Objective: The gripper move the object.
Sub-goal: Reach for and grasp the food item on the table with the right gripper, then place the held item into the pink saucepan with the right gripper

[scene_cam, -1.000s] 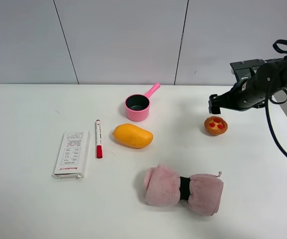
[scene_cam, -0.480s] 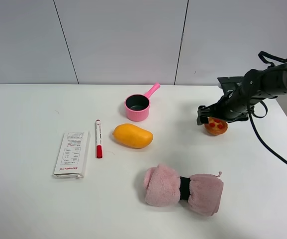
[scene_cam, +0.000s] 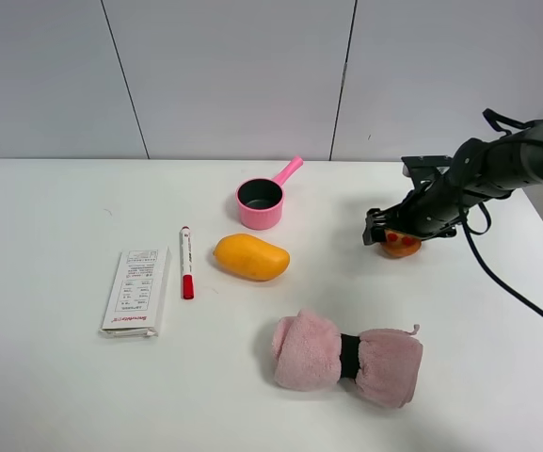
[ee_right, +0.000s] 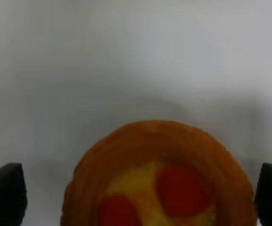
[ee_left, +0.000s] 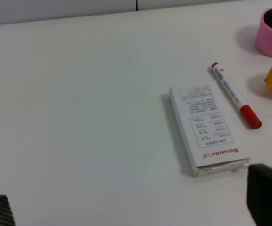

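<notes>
The small round tart, orange-brown with red spots, sits on the white table at the right. My right gripper is lowered over it and hides part of it. In the right wrist view the tart lies between the two black fingertips, which stand wide apart on either side; the gripper is open. My left gripper is open and empty, hovering near the white box. It is out of the exterior high view.
A pink saucepan stands at the back middle, with a yellow-orange mango in front of it. A red marker and the white box lie at the left. A rolled pink towel lies at the front.
My right arm has moved left and down, from above and behind the tart to straddling it. The tart has shifted slightly left and toward the front; the other things have not moved.
</notes>
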### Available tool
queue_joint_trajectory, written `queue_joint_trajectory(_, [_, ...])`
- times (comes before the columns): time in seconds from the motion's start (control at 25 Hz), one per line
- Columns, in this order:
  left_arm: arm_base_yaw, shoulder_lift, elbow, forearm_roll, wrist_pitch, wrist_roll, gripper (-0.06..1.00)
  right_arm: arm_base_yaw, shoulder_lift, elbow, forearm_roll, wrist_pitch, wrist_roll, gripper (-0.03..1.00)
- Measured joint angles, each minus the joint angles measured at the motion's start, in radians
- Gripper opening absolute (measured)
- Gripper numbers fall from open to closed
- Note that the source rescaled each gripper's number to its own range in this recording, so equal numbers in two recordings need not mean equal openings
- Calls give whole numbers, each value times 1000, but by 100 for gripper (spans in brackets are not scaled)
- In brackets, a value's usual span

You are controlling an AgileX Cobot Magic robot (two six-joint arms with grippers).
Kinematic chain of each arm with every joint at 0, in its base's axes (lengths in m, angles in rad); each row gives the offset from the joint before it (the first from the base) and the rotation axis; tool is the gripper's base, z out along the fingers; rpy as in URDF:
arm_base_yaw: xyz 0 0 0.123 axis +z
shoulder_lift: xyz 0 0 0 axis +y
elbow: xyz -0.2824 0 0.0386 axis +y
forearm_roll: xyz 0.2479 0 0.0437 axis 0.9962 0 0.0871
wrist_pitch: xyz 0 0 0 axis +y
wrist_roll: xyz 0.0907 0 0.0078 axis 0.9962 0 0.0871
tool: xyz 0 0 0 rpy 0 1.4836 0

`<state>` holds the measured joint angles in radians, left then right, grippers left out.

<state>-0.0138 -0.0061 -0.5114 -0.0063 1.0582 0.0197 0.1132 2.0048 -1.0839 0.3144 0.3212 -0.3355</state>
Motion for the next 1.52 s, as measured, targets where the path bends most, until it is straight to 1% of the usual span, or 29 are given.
queue_joint_trajectory(0.04, [0, 0, 0, 0, 0, 0, 100, 0, 0, 0, 0, 5, 0, 74])
queue_joint_trajectory(0.08, [0, 0, 0, 0, 0, 0, 100, 0, 0, 0, 0, 5, 0, 62])
queue_joint_trajectory(0.2, [0, 0, 0, 0, 0, 0, 100, 0, 0, 0, 0, 6, -2, 20])
queue_joint_trajectory(0.24, [0, 0, 0, 0, 0, 0, 100, 0, 0, 0, 0, 6, -2, 8])
queue_joint_trajectory(0.28, [0, 0, 0, 0, 0, 0, 100, 0, 0, 0, 0, 6, -2, 1])
queue_joint_trajectory(0.56, [0, 0, 0, 0, 0, 0, 100, 0, -11, 0, 2, 34, -3, 0])
queue_joint_trajectory(0.64, [0, 0, 0, 0, 0, 0, 100, 0, -28, -15, 13, 67, -3, 0])
queue_joint_trajectory(0.72, [0, 0, 0, 0, 0, 0, 100, 0, -48, -55, 48, 107, -8, 0])
queue_joint_trajectory(0.84, [0, 0, 0, 0, 0, 0, 100, 11, -65, -162, 101, 199, -48, 0])
queue_joint_trajectory(0.96, [0, 0, 0, 0, 0, 0, 100, 57, -66, -282, 136, 260, -73, 0])
queue_joint_trajectory(1.2, [0, 0, 0, 0, 0, 0, 100, 208, -54, -506, 130, 312, -82, 0])
queue_joint_trajectory(1.32, [0, 0, 0, 0, 0, 0, 100, 271, 6, -626, 127, 382, -82, 0])
queue_joint_trajectory(1.52, [0, 0, 0, 0, 0, 0, 100, 338, 136, -764, 93, 430, -50, 0])
